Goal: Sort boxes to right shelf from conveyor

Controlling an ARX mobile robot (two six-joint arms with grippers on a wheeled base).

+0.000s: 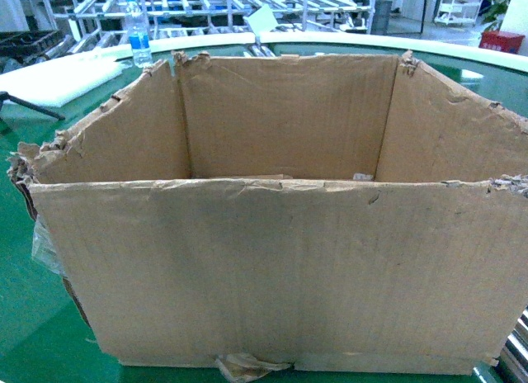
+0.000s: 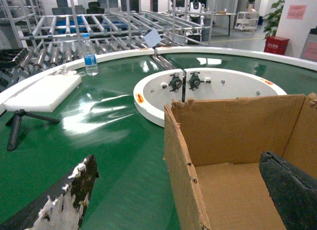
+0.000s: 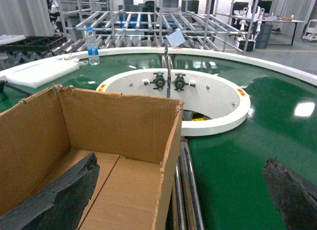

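Cardboard box (image 1: pixel 272 276), large and brown with ragged torn top edges, sits open-topped on the green conveyor (image 1: pixel 25 317) right in front of the head camera, filling most of that view. A crumpled scrap of tape (image 1: pixel 247 366) hangs at its bottom seam. The inside looks bare apart from a small pale speck near the far right corner, too small to identify.

Each arm straddles a side wall. In the left wrist view, one black padded finger (image 2: pixel 292 190) of the left gripper (image 2: pixel 178 200) is inside the box and the other, worn and flaking white (image 2: pixel 69 200), is outside over the belt, with the box's left wall between them; the jaws are spread wide and seem not to touch the cardboard. The right gripper (image 3: pixel 173 190) mirrors this: one dark finger (image 3: pixel 59 200) inside the box, the other (image 3: pixel 292 190) outside over the belt, jaws spread around the right wall.

Beyond the box, the belt curves around a white ring-shaped hub (image 3: pixel 218 121). A water bottle (image 2: pixel 90 55) stands on the belt just inside the pale outer rim, near a white foam slab (image 2: pixel 44 91) and a small black tripod (image 2: pixel 17 123). Steel roller racks (image 3: pixel 148 22) stand behind the conveyor, and a red bin (image 2: pixel 276 44) sits at far right.
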